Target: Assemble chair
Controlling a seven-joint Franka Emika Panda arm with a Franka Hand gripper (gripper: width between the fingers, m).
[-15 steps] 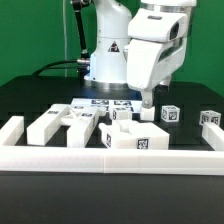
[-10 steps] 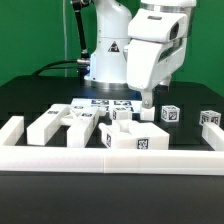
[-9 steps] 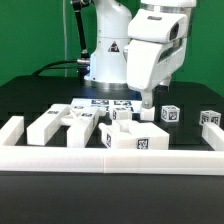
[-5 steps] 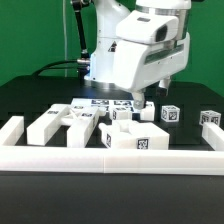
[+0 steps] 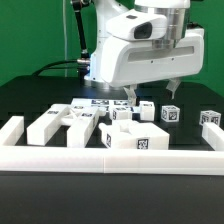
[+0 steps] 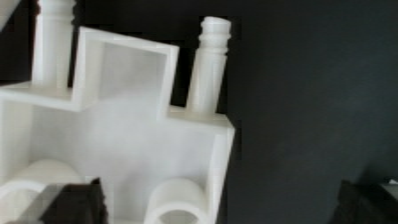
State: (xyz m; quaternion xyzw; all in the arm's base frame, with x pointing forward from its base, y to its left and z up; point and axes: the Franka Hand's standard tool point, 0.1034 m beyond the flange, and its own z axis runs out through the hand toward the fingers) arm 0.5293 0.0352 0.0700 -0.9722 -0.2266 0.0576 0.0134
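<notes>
The chair lies in loose matte-white pieces. In the exterior view a flat piece (image 5: pixel 60 122) sits at the left, a blocky tagged piece (image 5: pixel 135 139) stands in front, and small tagged pieces (image 5: pixel 146 110) (image 5: pixel 170 113) (image 5: pixel 208 118) stand toward the right. My gripper (image 5: pixel 151 95) hangs open just above the middle pieces, holding nothing. In the wrist view a white chair piece (image 6: pixel 125 120) with two slim posts (image 6: pixel 210 60) lies below the gripper (image 6: pixel 217 202). One dark fingertip (image 6: pixel 63 203) is over the piece and the other is over bare table.
A long low white border rail (image 5: pixel 110 161) runs along the front, with raised ends at both sides. The marker board (image 5: pixel 104 103) lies flat behind the pieces. The robot base (image 5: pixel 100 55) stands at the back. The table top is black.
The wrist has turned about its vertical axis. One fingertip showed behind the other before; the fingers now show, spread side by side. The parts have not moved.
</notes>
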